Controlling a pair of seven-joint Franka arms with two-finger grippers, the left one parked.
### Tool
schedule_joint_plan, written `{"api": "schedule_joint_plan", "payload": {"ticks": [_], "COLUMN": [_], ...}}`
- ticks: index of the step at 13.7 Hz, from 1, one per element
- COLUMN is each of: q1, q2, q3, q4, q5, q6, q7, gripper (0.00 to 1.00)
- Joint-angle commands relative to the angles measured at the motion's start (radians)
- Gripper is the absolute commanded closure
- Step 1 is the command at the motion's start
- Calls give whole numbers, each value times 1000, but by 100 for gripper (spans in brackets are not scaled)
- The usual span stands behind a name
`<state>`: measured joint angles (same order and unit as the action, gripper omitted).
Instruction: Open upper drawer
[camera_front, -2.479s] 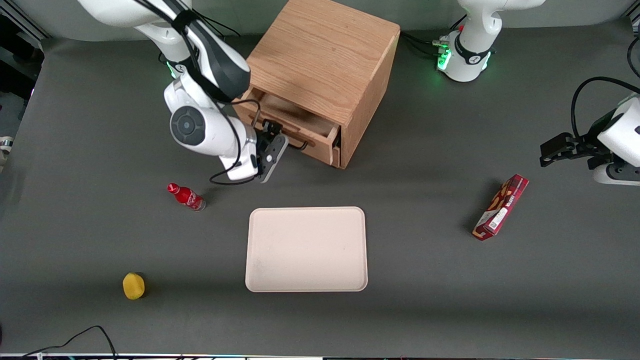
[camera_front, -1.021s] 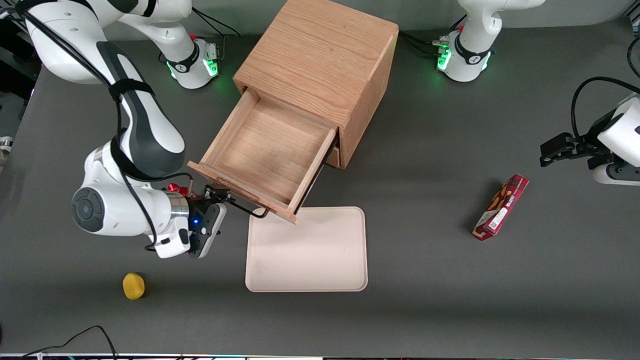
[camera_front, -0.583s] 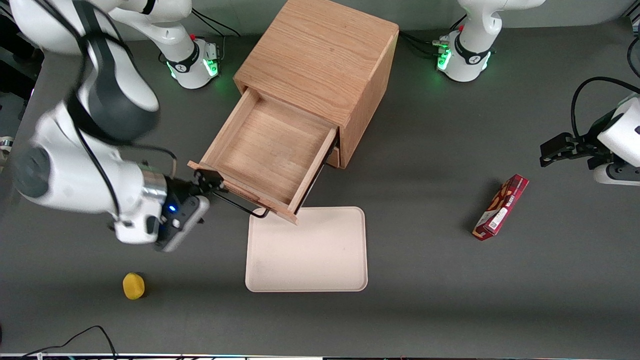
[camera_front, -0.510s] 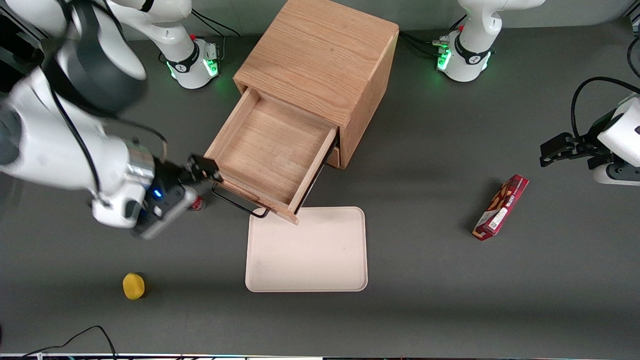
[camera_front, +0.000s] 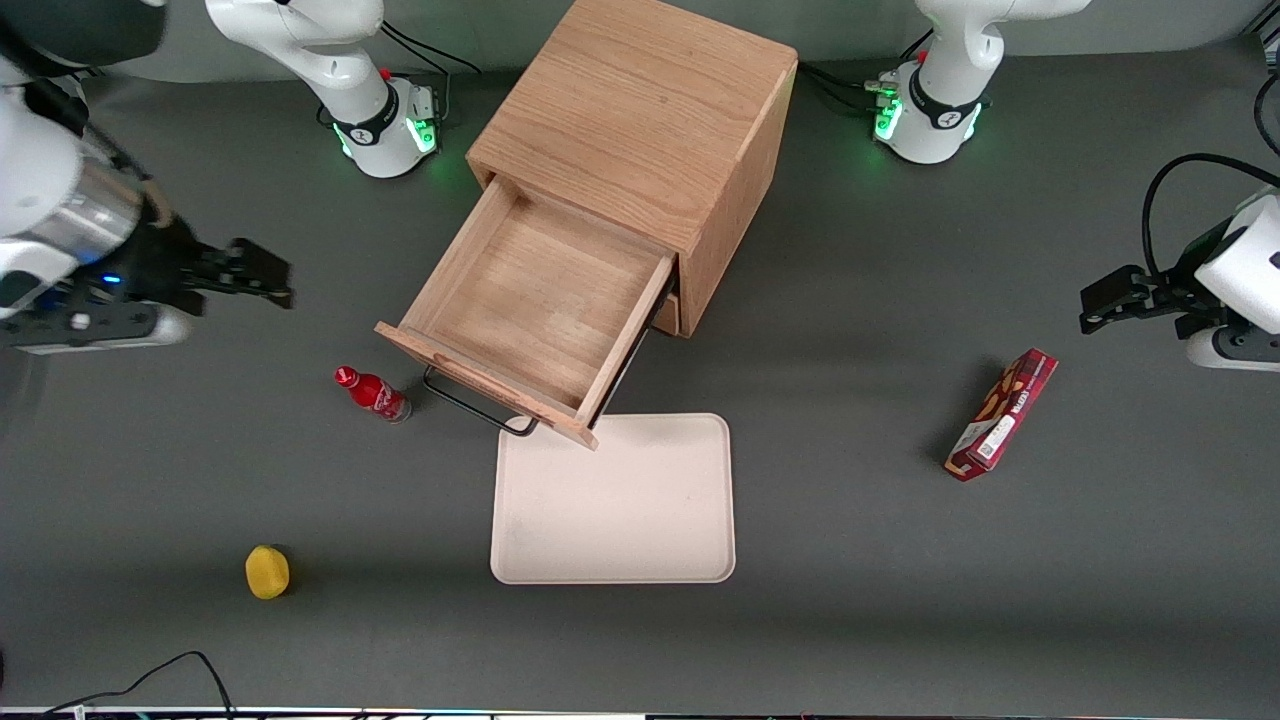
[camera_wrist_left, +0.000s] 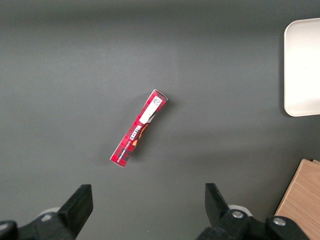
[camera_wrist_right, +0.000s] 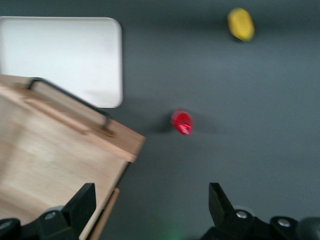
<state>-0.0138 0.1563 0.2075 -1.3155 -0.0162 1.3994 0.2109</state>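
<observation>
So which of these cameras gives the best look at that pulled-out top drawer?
The front view: it shows the whole upper drawer pulled out of the cabinet, bare inside, handle free. The gripper hangs open toward the working arm's end. The right wrist view catches only part of the drawer, blurred. The left wrist view misses it.

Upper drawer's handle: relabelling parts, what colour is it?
Black, a thin wire handle on the upper drawer; clearest in the front view. The gripper hangs away, open.
</observation>
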Motion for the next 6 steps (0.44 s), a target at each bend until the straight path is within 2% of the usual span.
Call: {"api": "schedule_joint_plan", "payload": {"ticks": [1,2,3,6], "q1": [-1,0,2,3], "q2": [-220,-280,-288,-235], "q3": [-104,-137,-142,-145], "q4": [-331,-423,-436,-351], "q5": [27,59,59,58], "q6": [151,206,214,208], "q7": [-109,-135,-149,-134], "gripper": [0,0,0,0]}}
